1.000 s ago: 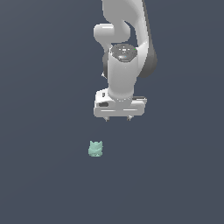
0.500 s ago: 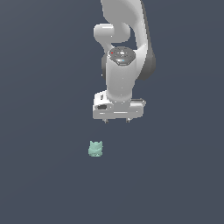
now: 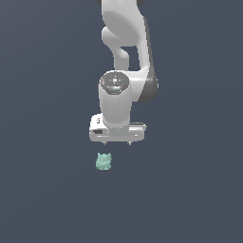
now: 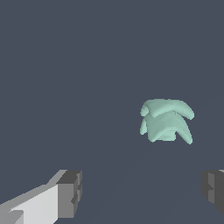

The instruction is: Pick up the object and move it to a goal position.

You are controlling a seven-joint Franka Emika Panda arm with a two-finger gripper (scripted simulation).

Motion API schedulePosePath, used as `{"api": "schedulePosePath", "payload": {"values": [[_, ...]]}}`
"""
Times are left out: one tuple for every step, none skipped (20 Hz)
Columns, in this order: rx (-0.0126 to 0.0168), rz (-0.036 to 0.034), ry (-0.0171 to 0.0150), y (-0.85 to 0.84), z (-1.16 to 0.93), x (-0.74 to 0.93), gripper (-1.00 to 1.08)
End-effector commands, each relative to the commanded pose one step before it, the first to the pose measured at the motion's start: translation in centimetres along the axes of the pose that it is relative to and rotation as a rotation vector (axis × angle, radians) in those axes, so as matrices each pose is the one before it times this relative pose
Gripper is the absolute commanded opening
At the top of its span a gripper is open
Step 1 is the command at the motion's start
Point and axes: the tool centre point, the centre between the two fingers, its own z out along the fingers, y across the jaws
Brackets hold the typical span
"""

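The object [image 3: 103,161] is a small pale mint-green lumpy piece with two little points on top. It sits on the dark floor, just below the white hand in the exterior view and a little toward that view's left. It also shows in the wrist view [image 4: 166,120]. My gripper [image 3: 118,143] hangs above and just behind it, apart from it. In the wrist view the gripper [image 4: 142,192] is open, with its two grey fingertips [image 4: 70,194] far apart and nothing between them.
The white arm [image 3: 126,57] rises from the hand to the top of the exterior view. The dark grey floor [image 3: 190,190] spreads all around the object.
The arm and hand have moved toward the exterior view's left and lower, closer over the object. The object has not moved.
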Motion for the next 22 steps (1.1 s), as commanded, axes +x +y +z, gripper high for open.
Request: {"api": "schedulePosePath", "payload": {"values": [[0.00138, 0.01475, -0.00409, 1.581, 1.458, 0.985, 1.0], [0.00046, 0.00526, -0.00131, 0.588, 0.556, 0.363, 1.0], [0.00037, 0.00486, -0.00122, 0.553, 0.527, 0.328, 1.0], [0.0003, 0.00448, -0.00113, 0.517, 0.497, 0.296, 1.0], [0.00024, 0.00412, -0.00105, 0.482, 0.466, 0.266, 1.0], [0.00019, 0.00372, -0.00095, 0.442, 0.432, 0.237, 1.0], [0.00015, 0.00334, -0.00086, 0.403, 0.398, 0.211, 1.0], [0.00011, 0.00306, -0.0008, 0.37, 0.364, 0.185, 1.0], [0.00008, 0.00267, -0.0007, 0.329, 0.327, 0.162, 1.0], [0.00006, 0.00241, -0.00063, 0.295, 0.291, 0.139, 1.0], [0.00004, 0.002, -0.00053, 0.251, 0.253, 0.119, 1.0], [0.00003, 0.00163, -0.00043, 0.209, 0.214, 0.099, 1.0], [0.00002, 0.00149, -0.0004, 0.183, 0.178, 0.079, 1.0], [0.00001, 0.00094, -0.00025, 0.127, 0.135, 0.061, 1.0], [0.00001, 0.00067, -0.00018, 0.09, 0.097, 0.043, 1.0], [0.00001, 0.00067, -0.00018, 0.073, 0.063, 0.025, 1.0], [0.0, 0.0, 0.0, 0.009, 0.017, 0.009, 1.0], [-0.00017, 0.00005, -0.00067, -0.047, -0.07, -0.092, 1.0], [0.0, 0.0, 0.0, 0.0, 0.043, 0.0, 1.0], [0.0, 0.0, 0.0, 0.001, 0.128, 0.0, 1.0], [0.0, 0.0, 0.0, 0.002, 0.213, 0.0, 1.0], [0.0, 0.0, 0.0, 0.002, 0.297, -0.001, 1.0]]}}
